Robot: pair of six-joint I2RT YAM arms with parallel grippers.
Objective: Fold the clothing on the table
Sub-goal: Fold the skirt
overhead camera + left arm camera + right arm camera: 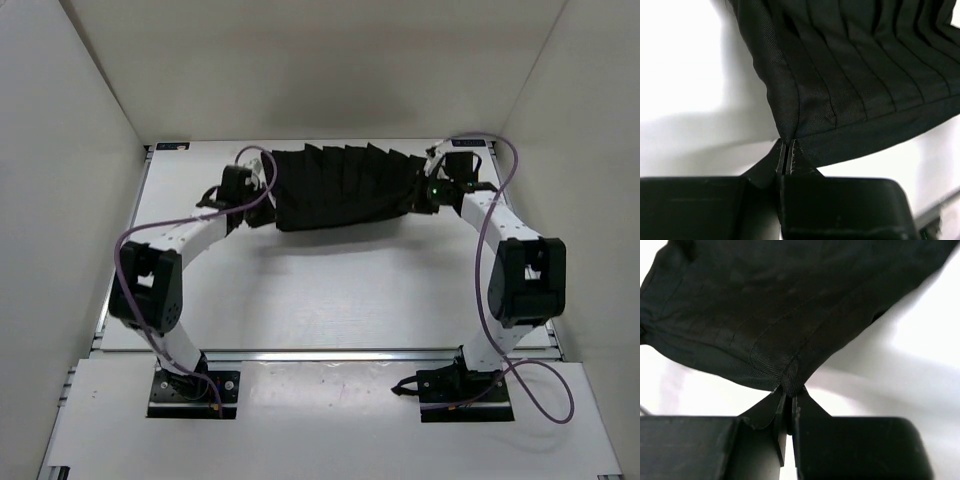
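A pleated black fabric garment [340,185] spans the white worktop [330,290]. The left pincer [786,152] and right pincer [788,399] (both clamped tight) each grip a corner.

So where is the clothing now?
Top view: the clothing is at the far end of the table, held between the left gripper and the right gripper.

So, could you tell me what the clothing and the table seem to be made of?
The clothing: thin woven fabric, matte black with slight sheen; a fine diagonal weave and stitched pleats show close up. Possibly synthetic. The table: hard, smooth white surface, mostly matte, with soft shadows; laminate or painted board, I cannot tell.
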